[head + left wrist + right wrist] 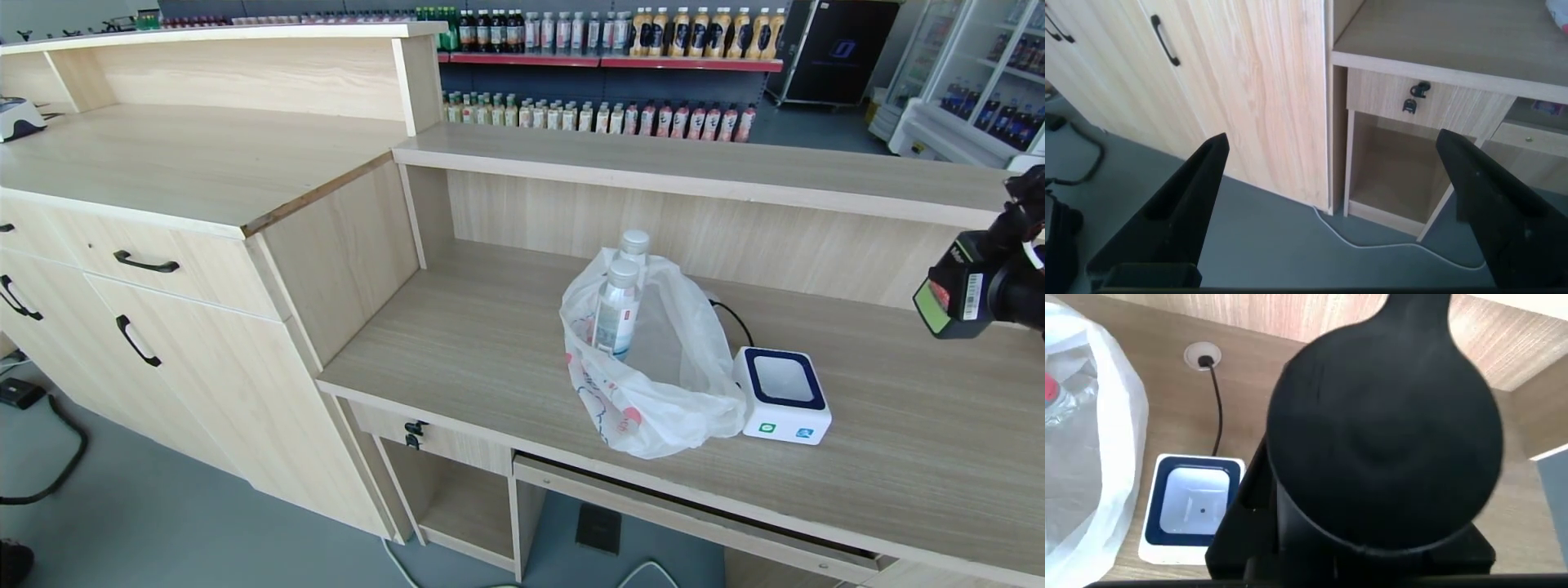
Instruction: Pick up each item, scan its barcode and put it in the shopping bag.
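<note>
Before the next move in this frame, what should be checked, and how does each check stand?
1. Grip: right pincer holds the black item: ok.
2. Aim: barcode turned to the scanner: not ok; it faces sideways, held off to the scanner's right.
3. Scanner window uncovered: ok.
4. Mouth of the shopping bag open: ok; two bottles stand inside.
5. Left pincer out of the way: ok; open, above counter height in front of the cabinets.

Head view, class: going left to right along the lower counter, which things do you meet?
Shopping bag → scanner → black item, held aloft in the right gripper.
</note>
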Motion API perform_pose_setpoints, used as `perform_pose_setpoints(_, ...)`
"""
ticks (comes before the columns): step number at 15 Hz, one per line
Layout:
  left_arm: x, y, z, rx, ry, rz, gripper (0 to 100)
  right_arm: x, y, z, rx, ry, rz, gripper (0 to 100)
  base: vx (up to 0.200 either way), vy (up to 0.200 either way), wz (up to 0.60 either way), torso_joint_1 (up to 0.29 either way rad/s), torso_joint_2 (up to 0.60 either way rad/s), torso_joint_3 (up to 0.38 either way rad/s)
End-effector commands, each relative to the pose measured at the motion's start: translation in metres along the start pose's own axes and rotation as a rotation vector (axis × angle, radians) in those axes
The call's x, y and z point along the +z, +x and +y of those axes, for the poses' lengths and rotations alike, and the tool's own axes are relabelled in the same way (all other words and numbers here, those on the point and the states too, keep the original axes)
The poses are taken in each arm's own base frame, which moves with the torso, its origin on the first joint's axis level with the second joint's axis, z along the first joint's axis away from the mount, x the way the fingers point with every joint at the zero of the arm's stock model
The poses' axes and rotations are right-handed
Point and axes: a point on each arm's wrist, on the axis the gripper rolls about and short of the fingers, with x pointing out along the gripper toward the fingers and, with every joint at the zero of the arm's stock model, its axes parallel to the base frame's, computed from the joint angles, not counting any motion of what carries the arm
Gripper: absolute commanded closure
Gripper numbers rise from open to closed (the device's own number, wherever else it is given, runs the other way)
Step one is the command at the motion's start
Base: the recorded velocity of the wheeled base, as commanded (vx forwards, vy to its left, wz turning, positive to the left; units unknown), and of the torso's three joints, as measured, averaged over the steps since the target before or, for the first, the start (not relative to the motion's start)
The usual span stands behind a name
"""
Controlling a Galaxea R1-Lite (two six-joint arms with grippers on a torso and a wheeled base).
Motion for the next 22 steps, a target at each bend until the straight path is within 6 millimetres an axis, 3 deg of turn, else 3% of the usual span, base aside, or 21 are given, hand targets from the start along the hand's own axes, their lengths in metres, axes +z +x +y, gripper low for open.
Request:
perform_pose_setpoints(1,0.000,0.000,0.000,0.001,0.000,0.000,0,0.007,-0.016,-0.002,-0.011,0.011,-0.040,100,0.000,0.000,0.60,0.002,0.01,-0.002)
perform_pose_setpoints(5,0.000,0.000,0.000,0.001,0.000,0.000,0,0.012,-0.030,0.008,0.051,0.023,-0.056,100,0.000,0.000,0.60,0.001,0.00,0.004)
perform_pose_setpoints(10,0.000,0.000,0.000,0.001,0.000,0.000,0,0.004,-0.018,0.010,0.049,-0.007,-0.021,100,0.000,0.000,0.12,0.002,0.00,0.000)
perform_pose_setpoints(17,0.000,0.000,0.000,-0.001,0.000,0.001,0,-0.040,0.057,0.029,0.131,0.013,0.131,100,0.000,0.000,0.00,0.000,0.00,0.000)
perform_pose_setpoints(20,0.000,0.000,0.000,0.000,0.000,0.000,0,-0.055,0.083,0.039,0.223,0.013,0.108,100,0.000,0.000,0.00,0.000,0.00,0.000)
perform_pose_setpoints(22,0.000,0.000,0.000,0.000,0.000,0.000,0,-0.063,0.090,0.042,0.276,-0.020,0.116,100,0.000,0.000,0.00,0.000,0.00,0.000)
